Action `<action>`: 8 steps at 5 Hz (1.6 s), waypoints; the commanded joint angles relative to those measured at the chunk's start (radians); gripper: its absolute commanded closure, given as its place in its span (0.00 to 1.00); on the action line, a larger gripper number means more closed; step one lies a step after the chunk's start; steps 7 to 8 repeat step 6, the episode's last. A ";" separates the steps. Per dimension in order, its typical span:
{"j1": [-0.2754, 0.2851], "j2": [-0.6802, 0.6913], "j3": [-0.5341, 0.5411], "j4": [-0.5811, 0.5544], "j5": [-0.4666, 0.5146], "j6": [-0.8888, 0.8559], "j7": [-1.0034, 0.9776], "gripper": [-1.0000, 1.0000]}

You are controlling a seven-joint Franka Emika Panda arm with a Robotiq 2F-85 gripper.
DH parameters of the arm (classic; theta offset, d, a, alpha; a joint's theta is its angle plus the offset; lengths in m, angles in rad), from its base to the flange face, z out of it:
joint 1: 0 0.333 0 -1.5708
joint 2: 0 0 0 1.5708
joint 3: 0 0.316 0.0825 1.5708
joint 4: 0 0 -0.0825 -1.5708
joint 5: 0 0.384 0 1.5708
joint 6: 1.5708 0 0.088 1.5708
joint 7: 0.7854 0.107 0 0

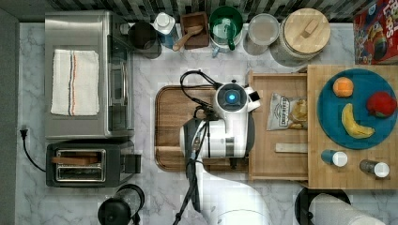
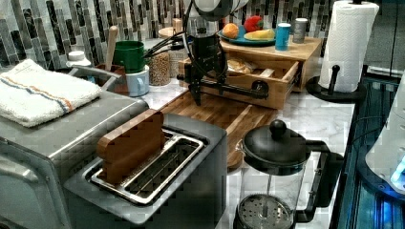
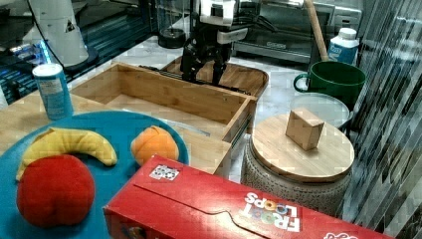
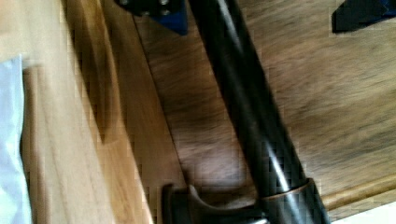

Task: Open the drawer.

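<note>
From the top view, the drawer (image 1: pixel 278 125) is pulled well out from under the bamboo stand (image 1: pixel 352 164), sliding toward the darker wooden tray (image 1: pixel 171 112), and there's a chip bag (image 1: pixel 287 111) plus a small wooden strip (image 1: pixel 291 147) lying inside it. My wrist and body sit right over the drawer's front edge, so the handle is mostly hidden under me there. On the stand itself sits a blue plate (image 1: pixel 328 112) with an orange (image 1: pixel 343 86), a banana (image 1: pixel 354 123) and a red fruit (image 1: pixel 381 104). In the left view my gripper (image 2: pixel 208 93) hangs down at the drawer's front, fingers (image 2: pixel 196 95) straddling the black bar handle (image 2: pixel 239 89), one on each side, spread a bit wider than the bar and not visibly squeezing it. The drawer (image 2: pixel 267 76) sticks out from the stand over the tray (image 2: pixel 224 114). In the right view my gripper (image 3: pixel 204 74) is at the far side of the drawer (image 3: pixel 164 94), fingers pointing down past its front wall, with a clear gap between them. In the wrist view the handle (image 4: pixel 252 121) runs between my two fingertips (image 4: pixel 173 18), with the drawer's pale front (image 4: pixel 70 140) just beside it and the tray's (image 4: pixel 327 93) brown wood beyond.
</note>
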 commanded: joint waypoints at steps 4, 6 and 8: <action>0.113 0.013 0.069 0.107 0.070 -0.080 0.197 0.00; 0.112 0.013 0.070 0.107 0.070 -0.080 0.198 0.00; 0.112 0.013 0.070 0.107 0.070 -0.080 0.198 0.00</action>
